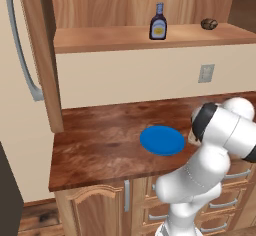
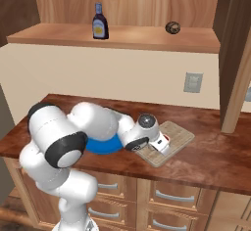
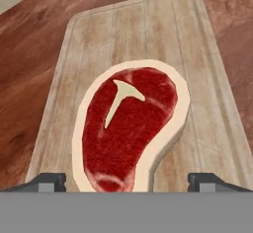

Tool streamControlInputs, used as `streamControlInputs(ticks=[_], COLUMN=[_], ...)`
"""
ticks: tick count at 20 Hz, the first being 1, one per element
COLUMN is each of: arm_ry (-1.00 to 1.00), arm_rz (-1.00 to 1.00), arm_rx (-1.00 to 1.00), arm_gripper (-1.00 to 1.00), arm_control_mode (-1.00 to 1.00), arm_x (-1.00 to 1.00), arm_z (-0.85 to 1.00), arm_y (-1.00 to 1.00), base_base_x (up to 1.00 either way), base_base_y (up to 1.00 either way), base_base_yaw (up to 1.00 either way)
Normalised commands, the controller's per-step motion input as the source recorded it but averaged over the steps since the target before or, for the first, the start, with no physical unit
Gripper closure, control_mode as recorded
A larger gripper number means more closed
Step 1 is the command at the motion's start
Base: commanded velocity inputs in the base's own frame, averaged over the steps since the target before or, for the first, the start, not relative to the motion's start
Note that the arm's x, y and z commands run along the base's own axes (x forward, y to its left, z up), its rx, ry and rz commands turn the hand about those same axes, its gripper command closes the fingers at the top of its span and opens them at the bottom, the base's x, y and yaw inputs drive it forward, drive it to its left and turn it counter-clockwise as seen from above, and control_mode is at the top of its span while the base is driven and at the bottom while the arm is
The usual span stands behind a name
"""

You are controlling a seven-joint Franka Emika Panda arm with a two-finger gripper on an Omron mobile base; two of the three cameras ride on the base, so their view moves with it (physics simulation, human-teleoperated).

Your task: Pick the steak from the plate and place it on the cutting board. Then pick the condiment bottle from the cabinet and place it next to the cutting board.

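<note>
Steak (image 3: 129,128) lying flat on the cutting board (image 3: 138,29), straight ahead of the gripper (image 3: 127,180) in the hand view and framed between the two dark fingertips (image 3: 47,181), which stand wide apart, well outside the meat on either side, with no visible contact. Long axis running from the near rounded end up toward the far end of the board, roughly along the board's length, so crosswise to the line between the tips. Looks like a small raw T-bone: deep red centre, pale T-shaped bone mark, tan fat rim, resting inside the board's edges. Seems placed and let go, though whether the tips have fully cleared cannot be told. Plate (image 1: 162,140) bright blue and bare on the countertop (image 1: 100,140), just beside the board (image 2: 166,144) in the right base view, with the hand low over the board. Next target judged to be the cutting board, just below the hand; the condiment bottle (image 1: 158,22) is upright on the cabinet (image 1: 150,37) ledge, well above and behind the hand, left of a brown round lump (image 1: 209,24).
</note>
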Motion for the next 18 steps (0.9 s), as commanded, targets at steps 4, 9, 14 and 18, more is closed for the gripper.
streamControlInputs(ticks=[4,9,14,18], arm_ry=[-0.11,-0.06,-0.01,0.00], arm_rz=[0.00,0.00,0.00,0.00], arm_rx=[0.00,0.00,-0.01,0.00], arm_gripper=[-1.00,-1.00,-1.00,-1.00], arm_control_mode=[-1.00,-1.00,-1.00,-1.00], arm_x=[-0.20,-0.16,-0.09,-0.12], arm_z=[0.46,0.38,0.15,0.25], arm_y=[0.00,0.01,0.10,0.06], base_base_x=[0.00,0.00,0.00,0.00], base_base_y=[0.00,0.00,0.00,0.00], base_base_yaw=[0.00,0.00,0.00,0.00])
